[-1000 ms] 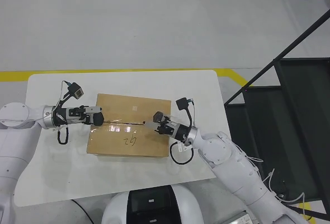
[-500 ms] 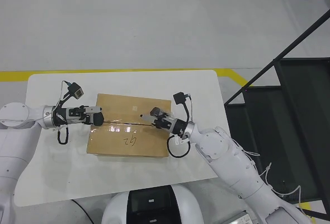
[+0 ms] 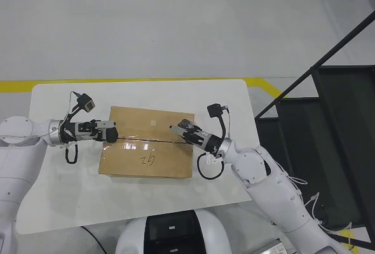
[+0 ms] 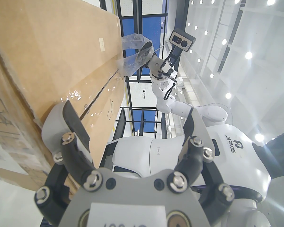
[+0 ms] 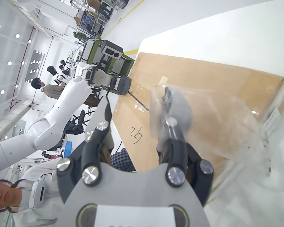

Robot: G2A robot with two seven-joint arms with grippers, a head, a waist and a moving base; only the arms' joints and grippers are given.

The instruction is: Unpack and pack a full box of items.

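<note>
From above the arms we look straight down on the table [image 3: 54,190], with the box [image 3: 143,120] mid-frame. Our left wrist camera looks close along the box top toward the right gripper [image 4: 142,54]; our right wrist camera faces back toward the left gripper [image 5: 123,85]. All three share the box top

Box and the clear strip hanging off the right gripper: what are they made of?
Box: brown cardboard, probably corrugated; matte, with a ragged fibrous edge along one end. Clear strip: thin plastic film, likely packing tape; glossy, wrinkled and see-through, clinging to the right gripper.
</note>
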